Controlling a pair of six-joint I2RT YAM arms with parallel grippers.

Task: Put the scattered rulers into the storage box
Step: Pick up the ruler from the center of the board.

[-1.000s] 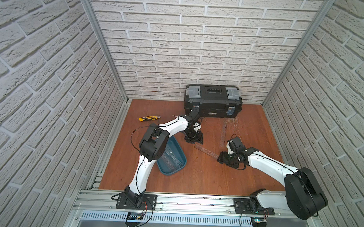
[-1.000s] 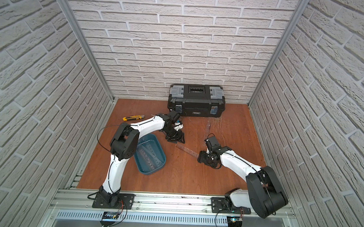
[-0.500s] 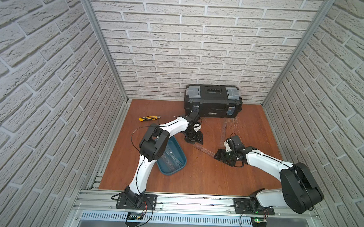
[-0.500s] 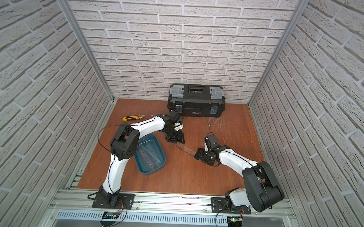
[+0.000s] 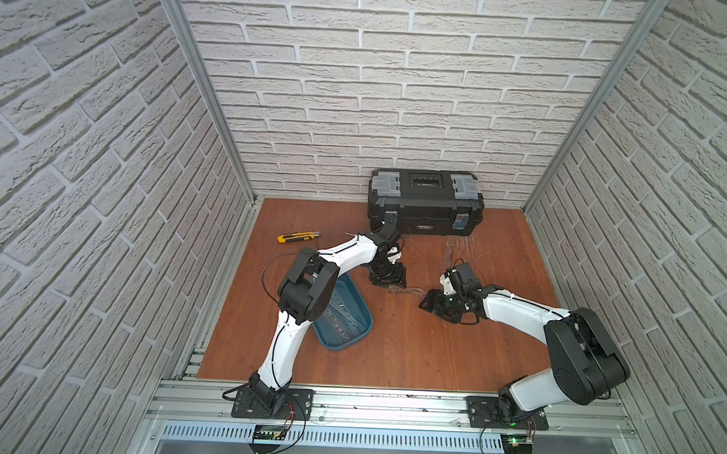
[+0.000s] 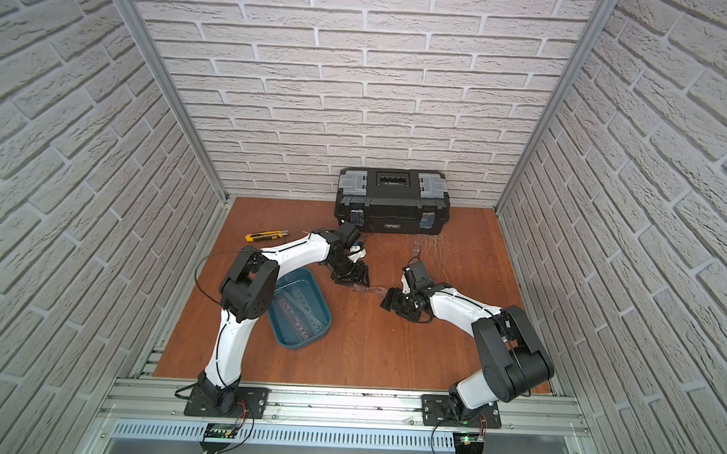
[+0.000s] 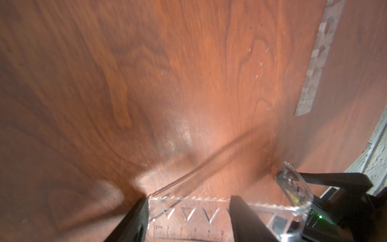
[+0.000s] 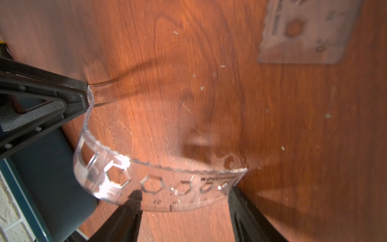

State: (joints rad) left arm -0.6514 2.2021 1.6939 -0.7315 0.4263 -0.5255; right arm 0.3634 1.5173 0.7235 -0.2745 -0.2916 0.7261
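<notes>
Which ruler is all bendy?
The clear ruler between the left gripper and the right gripper: it bows in a curve. The loose ruler by the black toolbox lies flat; the other rulers lie in the blue tray.

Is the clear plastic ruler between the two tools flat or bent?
Bent. In the right wrist view the clear plastic ruler curves in a sharp arc, not straight.

The desk (image 5: 390, 358) is reddish-brown with wavy wood grain. The box (image 5: 343, 346) is teal-blue. The ruler (image 8: 159, 184) is clear, with hexagon cut-outs, triangle ones in the left wrist view, and fine dark marks along one edge. The toolbox (image 5: 425, 201) is black with grey latches. The knife (image 5: 297, 237) is yellow and black. The arms (image 5: 344, 252) are white with black joints. The walls (image 5: 379, 91) show pale brick.
</notes>
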